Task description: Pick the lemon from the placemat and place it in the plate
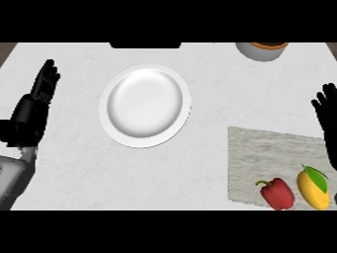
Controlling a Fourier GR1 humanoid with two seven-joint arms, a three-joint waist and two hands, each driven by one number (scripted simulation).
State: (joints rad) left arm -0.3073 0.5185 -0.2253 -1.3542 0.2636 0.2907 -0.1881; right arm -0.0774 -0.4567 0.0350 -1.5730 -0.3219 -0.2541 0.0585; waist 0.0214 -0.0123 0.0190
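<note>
A yellow lemon [313,188] with a green leaf lies on the grey placemat [273,153] at the lower right. A white plate [145,105] sits at the counter's middle, left of the placemat, with nothing in it. My right hand [336,123] is at the right edge, open with fingers straight up, just right of and above the lemon without touching it. At the left edge my left hand [36,105] rests open, fingers up, far from the plate and the lemon.
A red bell pepper [276,193] lies on the placemat right beside the lemon, on its left. A grey bowl with an orange inside [263,50] stands at the back right. A dark object [145,45] sits at the counter's far edge.
</note>
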